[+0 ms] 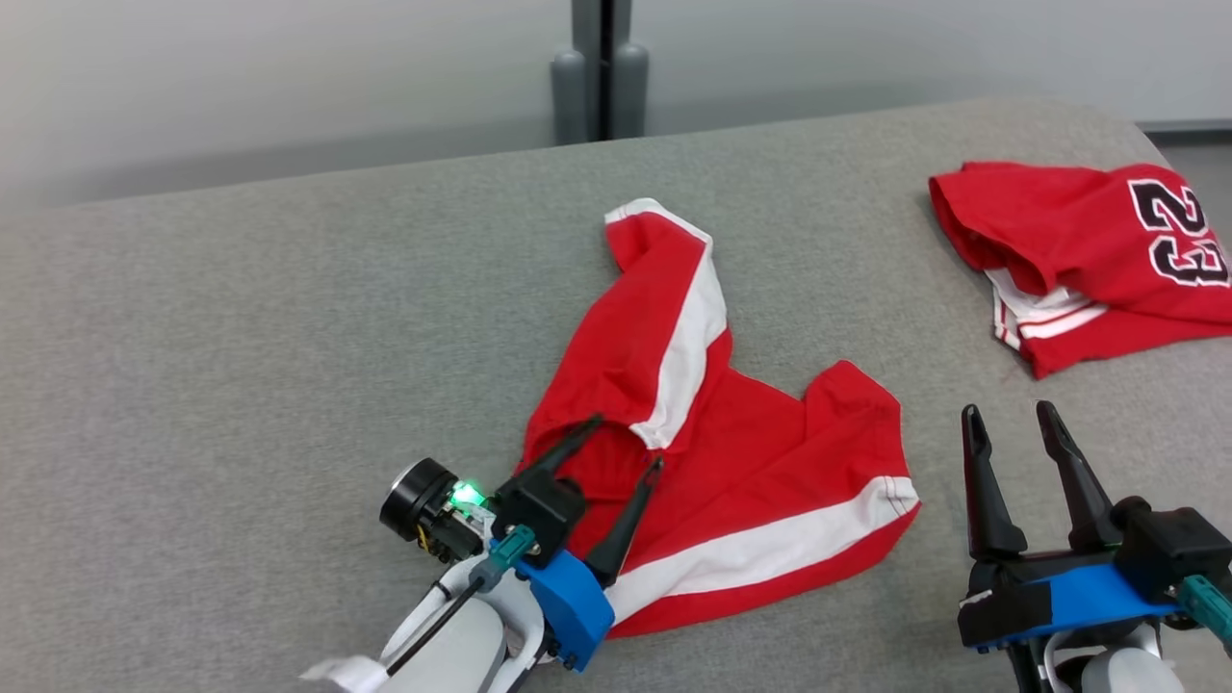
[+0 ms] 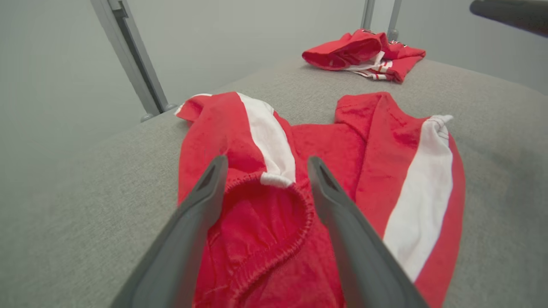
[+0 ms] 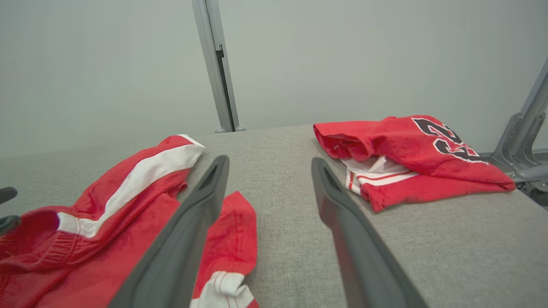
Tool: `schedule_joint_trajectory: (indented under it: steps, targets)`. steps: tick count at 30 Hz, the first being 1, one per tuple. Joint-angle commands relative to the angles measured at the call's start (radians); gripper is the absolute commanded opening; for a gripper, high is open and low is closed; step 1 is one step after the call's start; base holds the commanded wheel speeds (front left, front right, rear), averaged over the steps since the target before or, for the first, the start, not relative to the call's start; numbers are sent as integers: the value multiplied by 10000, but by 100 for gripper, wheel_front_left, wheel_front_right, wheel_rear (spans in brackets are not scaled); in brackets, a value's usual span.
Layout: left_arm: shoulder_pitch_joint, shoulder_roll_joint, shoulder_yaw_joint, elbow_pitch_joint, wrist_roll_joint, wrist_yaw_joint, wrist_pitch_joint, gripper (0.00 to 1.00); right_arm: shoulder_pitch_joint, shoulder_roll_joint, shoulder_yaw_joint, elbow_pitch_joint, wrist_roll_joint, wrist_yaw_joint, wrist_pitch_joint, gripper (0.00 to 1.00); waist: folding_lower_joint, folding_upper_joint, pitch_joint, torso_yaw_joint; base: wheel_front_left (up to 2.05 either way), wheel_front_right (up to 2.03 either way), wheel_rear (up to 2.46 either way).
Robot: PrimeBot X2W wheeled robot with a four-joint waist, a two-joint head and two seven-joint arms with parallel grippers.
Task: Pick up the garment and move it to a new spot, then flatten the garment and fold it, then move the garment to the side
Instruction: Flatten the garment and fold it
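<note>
Your garment is a pair of red shorts (image 1: 731, 452) with a broad white stripe down each side and a gathered elastic waistband. It lies on the grey cloth-covered table (image 1: 241, 366), near the middle and toward the robot's edge. It is not flat. The two legs spread in a V: one runs away toward the far edge with its hem curled over, and the other reaches to the robot's right with its stripe along the lower edge. The waistband sits at the near left and gapes open, showing the red inside.

Your left gripper (image 1: 628, 441) is at that waistband with its jaws spread wide and nothing between them held. In the left wrist view the puckered rim lies between the two fingers (image 2: 205, 188). The tips hover above the cloth.

Your right gripper (image 1: 1010, 412) is also wide open and empty, over bare table just right of the shorts.

A folded red jersey (image 1: 1088, 260) with a black 23 lies well apart at the far right.
</note>
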Motion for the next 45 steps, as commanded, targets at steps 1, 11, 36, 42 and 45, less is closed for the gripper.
schedule_joint_trajectory:
  steps: [1,11,36,42,45]
  targets:
    - [-176,71,-101,87,-67,-1,9,100,-120,-8,-1,16,12,6,-75,100,0,-1,39,-45,0,0,0]
    - [-1176,376,-1633,1487,-792,-1,485,100,-453,-9,105,203,203,6,-144,100,0,-1,465,-526,0,0,0]
    - [-4083,1558,27,3903,-2285,563,-854,0,-649,-9,72,243,357,6,-175,100,0,-1,563,-117,0,0,0]
    - [-4268,2371,616,4365,-2641,677,-975,0,-658,-9,-5,357,300,6,-175,100,0,-1,611,-220,0,0,0]
    - [-4123,2506,787,4531,-2767,758,-1007,0,-581,-9,-70,425,283,6,-175,100,0,-1,595,-232,0,0,0]
